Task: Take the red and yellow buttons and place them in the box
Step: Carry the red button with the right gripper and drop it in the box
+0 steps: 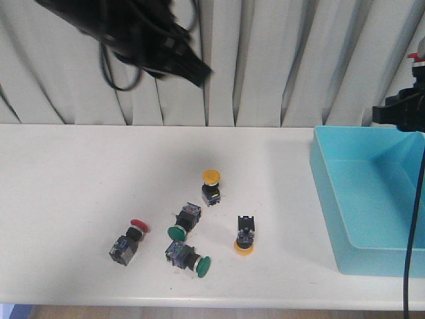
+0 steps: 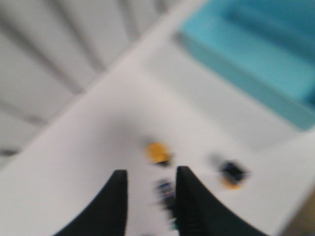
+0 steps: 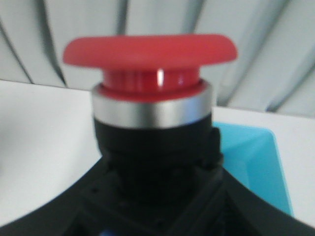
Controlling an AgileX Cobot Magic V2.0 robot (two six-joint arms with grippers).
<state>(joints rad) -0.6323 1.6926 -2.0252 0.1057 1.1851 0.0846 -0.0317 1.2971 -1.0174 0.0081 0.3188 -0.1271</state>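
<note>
Right fingers [image 3: 157,196] are clamped on a red button [image 3: 150,69] above the box [image 1: 345,193]. Left fingers [image 2: 147,201] hang parted over the table [image 1: 66,199] (two green switches [image 1: 178,232] crowd the remaining buttons [image 1: 211,177]).

A: Tally of red and yellow buttons on the table?
B: 3. Red-capped button [image 1: 129,240] lying on its side, nearest the left, cap tipped up toward the far side, black body toward the near edge. Yellow button [image 1: 211,187] upright, domed cap on top, farthest back of the cluster. Second yellow button [image 1: 244,236] inverted, cap down on the surface, black body up.
A: Any off the table?
B: 1. Another red button [image 3: 152,103] upright, broad domed cap over a silver collar and black body, clamped at its base, above the box.
A: Box?
B: Light-blue box [image 1: 332,193], low walls, at the table's right end, well apart from the cluster.
</note>
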